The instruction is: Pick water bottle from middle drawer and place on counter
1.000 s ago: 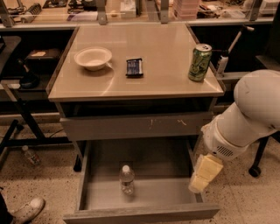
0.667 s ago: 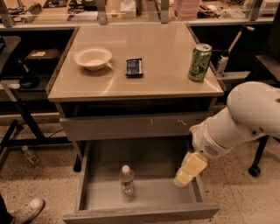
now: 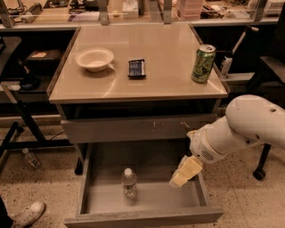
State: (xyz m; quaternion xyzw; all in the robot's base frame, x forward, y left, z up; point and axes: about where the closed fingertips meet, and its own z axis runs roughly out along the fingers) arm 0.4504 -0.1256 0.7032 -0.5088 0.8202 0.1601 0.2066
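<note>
The water bottle (image 3: 129, 182), small and clear with a white cap, stands upright on the floor of the open middle drawer (image 3: 156, 195), left of centre. My gripper (image 3: 184, 173), pale yellow at the end of the white arm, hangs over the drawer's right side. It is to the right of the bottle, apart from it and holding nothing. The glossy beige counter (image 3: 169, 84) tops the cabinet above.
On the counter are a white bowl (image 3: 94, 59), a dark packet (image 3: 136, 68) and a green soda can (image 3: 203, 63). A closed drawer front with scratches (image 3: 133, 129) is above the open drawer. Another clear bottle (image 3: 31, 158) and a shoe (image 3: 26, 213) are on the floor at the left. A cluttered bench (image 3: 133, 11) runs behind.
My arm has swung left, and the gripper has moved from the drawer's right edge inward over the drawer, closer to the bottle. The bottle has not moved.
</note>
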